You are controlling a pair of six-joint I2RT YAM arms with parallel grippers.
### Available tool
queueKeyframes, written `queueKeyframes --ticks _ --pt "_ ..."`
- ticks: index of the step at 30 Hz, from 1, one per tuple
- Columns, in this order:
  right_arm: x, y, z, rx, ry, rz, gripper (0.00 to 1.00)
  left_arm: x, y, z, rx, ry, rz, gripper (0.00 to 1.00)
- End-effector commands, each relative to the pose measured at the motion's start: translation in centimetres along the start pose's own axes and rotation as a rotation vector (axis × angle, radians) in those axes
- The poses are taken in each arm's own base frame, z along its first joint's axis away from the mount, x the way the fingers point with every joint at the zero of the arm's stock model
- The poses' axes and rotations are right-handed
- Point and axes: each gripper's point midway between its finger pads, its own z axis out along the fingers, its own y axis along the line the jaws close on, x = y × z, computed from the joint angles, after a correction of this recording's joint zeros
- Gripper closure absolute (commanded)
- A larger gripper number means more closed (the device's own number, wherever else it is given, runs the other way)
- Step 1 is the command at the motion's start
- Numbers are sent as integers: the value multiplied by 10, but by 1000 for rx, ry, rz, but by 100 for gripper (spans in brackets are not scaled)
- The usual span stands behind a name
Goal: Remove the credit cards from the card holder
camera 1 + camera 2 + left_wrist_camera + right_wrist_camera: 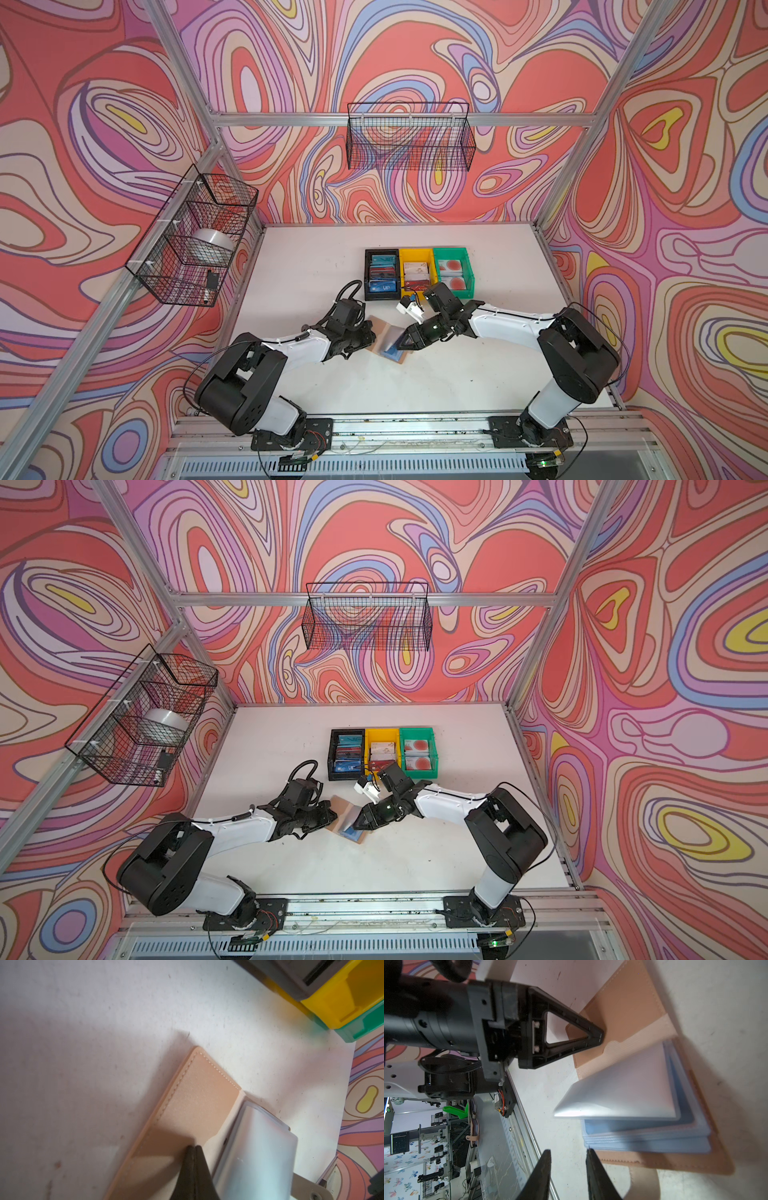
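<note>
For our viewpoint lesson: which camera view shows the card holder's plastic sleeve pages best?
The right wrist view: the sleeve pages appear large, fanned, edges visible. The left wrist view shows them blurred, cropped; both top views show them tiny.

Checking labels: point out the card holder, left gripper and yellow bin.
card holder (623,1001), right wrist view, tan inner cover.
left gripper (601,1035), right wrist view, shut fingertips.
yellow bin (332,1005), left wrist view, outer wall.

The left arm and right arm share white shell links and bulky black joint housings, on black base plates with red wiring. A ribbed black hose arcs at the left wrist. The left gripper has black, open triangular fingers dotted with small screws.
</note>
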Motion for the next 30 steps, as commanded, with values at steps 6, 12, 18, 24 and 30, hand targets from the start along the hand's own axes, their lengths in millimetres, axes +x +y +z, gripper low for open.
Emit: queueKeyframes --ticks 6,12,18,24,30 --pt "0 -5 10 -8 16 14 69 48 45 4 -166 106 -73 100" --pt "-1 -7 14 -14 18 12 69 63 49 5 -180 119 -79 100" --pt "-16 -15 27 -18 15 19 68 74 53 2 -187 119 -90 100" --pt "-38 -16 40 -42 9 13 68 77 58 -6 -194 112 -88 100" --pt "-47 -15 48 -74 15 22 68 76 55 -17 -171 91 -90 100"
